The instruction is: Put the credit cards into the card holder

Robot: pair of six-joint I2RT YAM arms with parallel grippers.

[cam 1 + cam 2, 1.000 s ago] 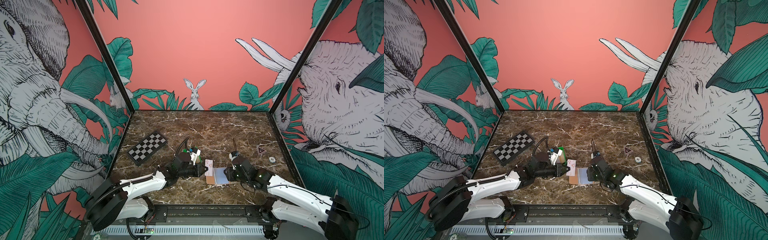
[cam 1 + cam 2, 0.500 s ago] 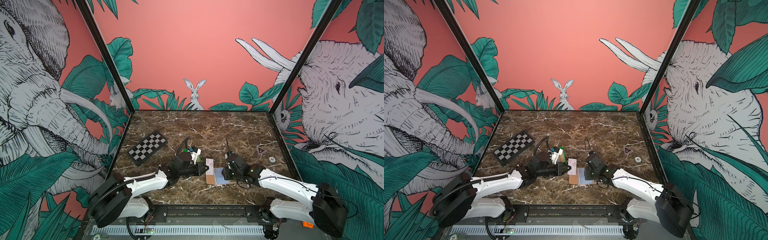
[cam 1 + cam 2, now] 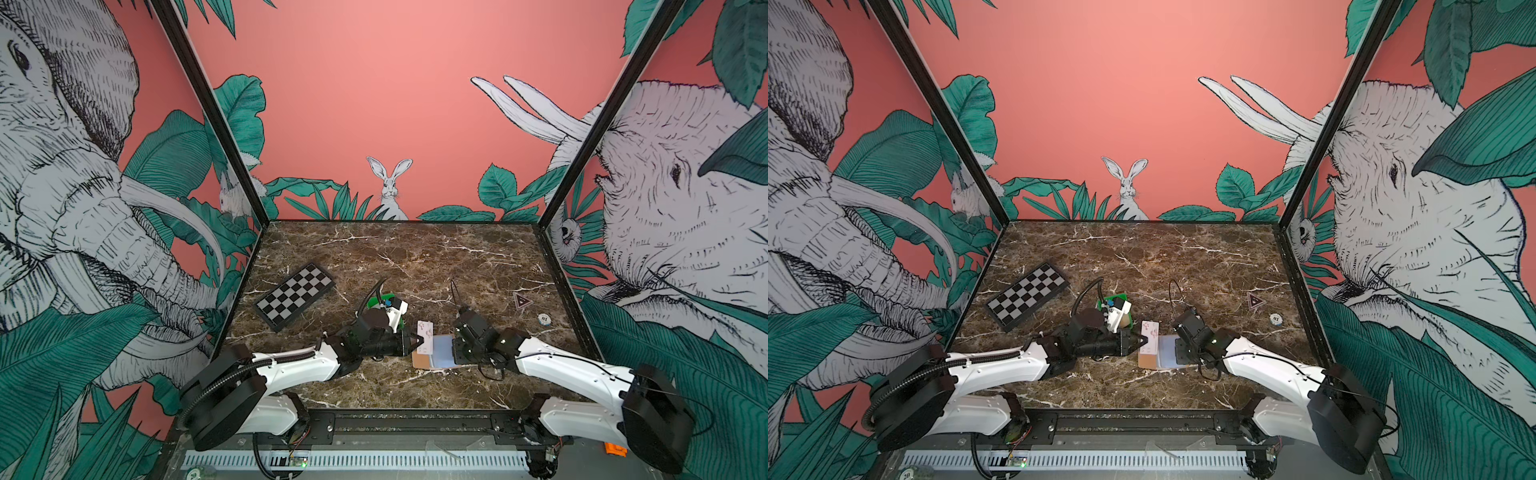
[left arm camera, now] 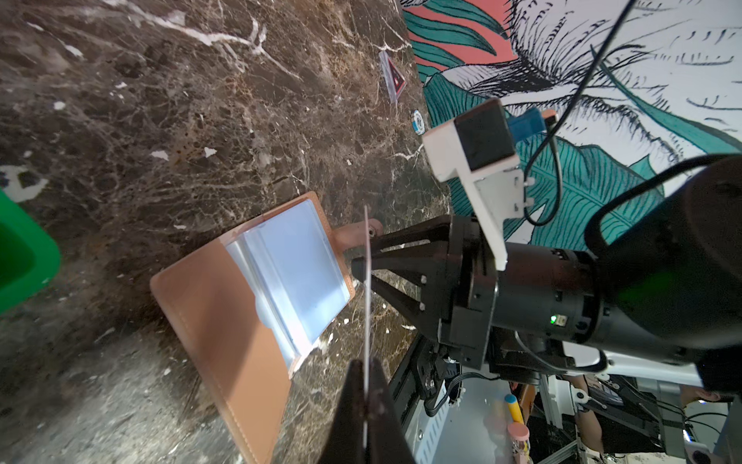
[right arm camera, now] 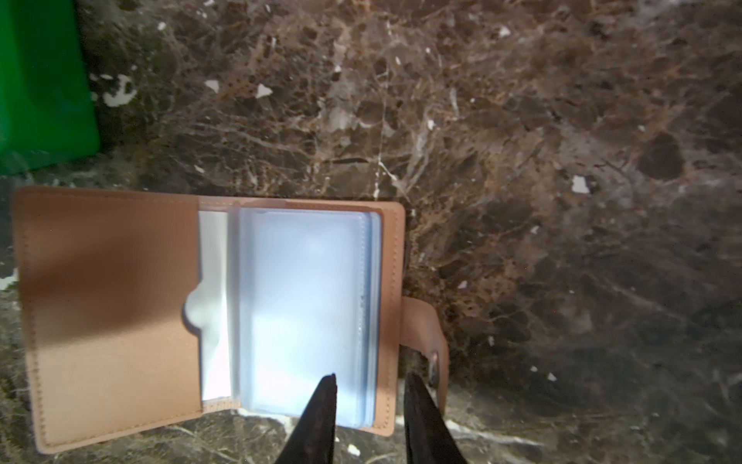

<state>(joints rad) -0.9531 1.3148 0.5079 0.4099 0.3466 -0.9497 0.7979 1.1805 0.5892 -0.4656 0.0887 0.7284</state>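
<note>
The card holder (image 3: pixel 422 360) (image 3: pixel 1147 359) lies open on the marble at centre front, its tan cover flat and its pale blue sleeves (image 5: pixel 305 305) facing up. A white card (image 5: pixel 215 305) sits in its tan pocket. My left gripper (image 3: pixel 419 343) (image 4: pixel 366 373) is shut on a white credit card (image 3: pixel 424 332) (image 3: pixel 1150 330), held upright over the holder's left half and seen edge-on in the left wrist view. My right gripper (image 3: pixel 457 357) (image 5: pixel 371 381) hangs over the holder's right edge, open. One finger is above the sleeves and the other beside the snap tab (image 5: pixel 425 333).
A green tray (image 3: pixel 384 298) (image 5: pixel 40 80) stands just behind my left wrist. A black-and-white checkered board (image 3: pixel 295 297) lies at the left. A triangular sticker (image 3: pixel 521 300) and a small round token (image 3: pixel 543 318) lie at the right. Side walls close in the table.
My right gripper has come down towards the holder's right edge, and its jaws have narrowed a little. The left gripper and its card have moved slightly right.
</note>
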